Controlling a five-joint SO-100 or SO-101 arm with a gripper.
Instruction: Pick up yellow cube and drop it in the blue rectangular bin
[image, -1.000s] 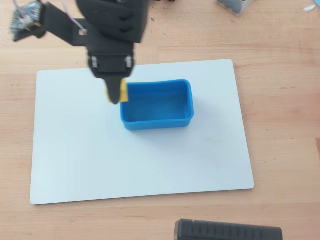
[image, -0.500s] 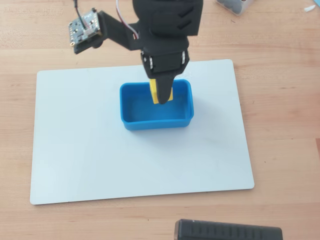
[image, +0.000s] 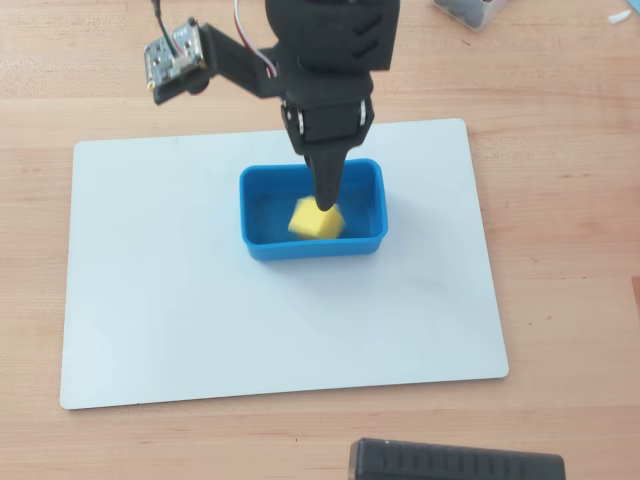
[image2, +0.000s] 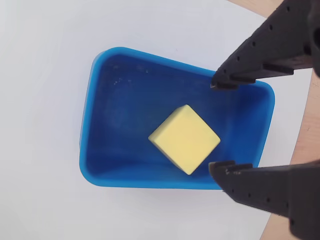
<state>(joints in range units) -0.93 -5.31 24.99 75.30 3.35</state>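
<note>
Wooden tabletop under your white mat. Wrist view: your gripper hangs with jaws spread, holding nothing, above the bin. Beyond the fingertips, the cube lies corner-on inside the bin, clear of both fingers. Overhead view: bin near the mat's centre, cube within.

A light wooden desk carries a white rectangular mat across its middle. A dark ribbed block sits at the near edge, a grey-white object toward the far right corner.
</note>
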